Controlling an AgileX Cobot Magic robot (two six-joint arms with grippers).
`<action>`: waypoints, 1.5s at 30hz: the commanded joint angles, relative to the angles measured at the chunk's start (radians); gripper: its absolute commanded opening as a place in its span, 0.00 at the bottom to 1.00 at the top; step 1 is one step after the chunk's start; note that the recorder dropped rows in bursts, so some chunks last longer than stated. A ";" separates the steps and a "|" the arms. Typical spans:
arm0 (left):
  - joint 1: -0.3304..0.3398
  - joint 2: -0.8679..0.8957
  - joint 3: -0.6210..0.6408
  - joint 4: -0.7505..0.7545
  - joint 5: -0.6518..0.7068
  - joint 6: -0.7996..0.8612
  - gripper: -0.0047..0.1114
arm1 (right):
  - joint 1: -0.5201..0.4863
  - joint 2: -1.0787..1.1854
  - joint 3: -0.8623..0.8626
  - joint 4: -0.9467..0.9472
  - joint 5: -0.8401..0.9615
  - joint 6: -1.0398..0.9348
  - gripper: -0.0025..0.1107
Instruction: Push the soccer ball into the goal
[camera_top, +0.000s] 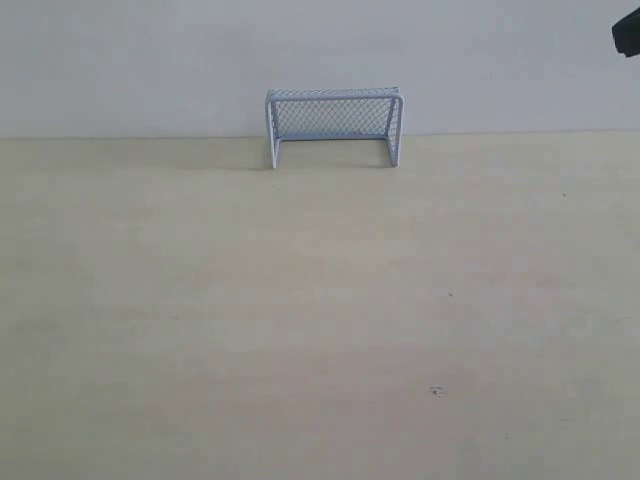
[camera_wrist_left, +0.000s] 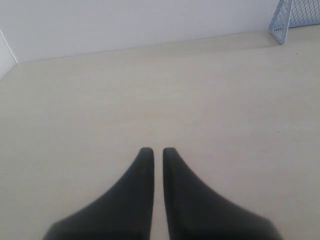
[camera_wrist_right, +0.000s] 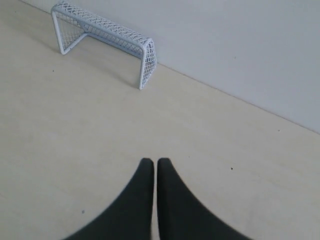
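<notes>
The goal (camera_top: 334, 125), a small pale frame with mesh netting, stands at the far edge of the pale table against the white wall, its mouth facing the front. The right wrist view shows the goal (camera_wrist_right: 105, 37) from the side, and one of its corners (camera_wrist_left: 295, 17) shows in the left wrist view. No soccer ball is visible in any view. My left gripper (camera_wrist_left: 154, 151) is shut with nothing between its black fingers, over bare table. My right gripper (camera_wrist_right: 152, 162) is also shut and empty, well short of the goal.
A white wall (camera_top: 320, 50) runs behind the table's far edge. A dark piece of an arm (camera_top: 627, 35) pokes in at the upper right corner of the exterior view. Small dark specks (camera_top: 436, 390) mark the tabletop.
</notes>
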 joint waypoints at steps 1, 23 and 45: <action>-0.008 0.005 -0.004 0.000 -0.003 -0.009 0.09 | -0.007 -0.050 0.057 0.020 -0.030 -0.002 0.02; -0.008 0.005 -0.004 0.000 -0.003 -0.009 0.09 | -0.007 -0.291 0.226 0.072 -0.053 0.013 0.02; -0.008 0.005 -0.004 0.000 -0.003 -0.009 0.09 | -0.007 -0.569 0.481 0.112 -0.120 0.077 0.02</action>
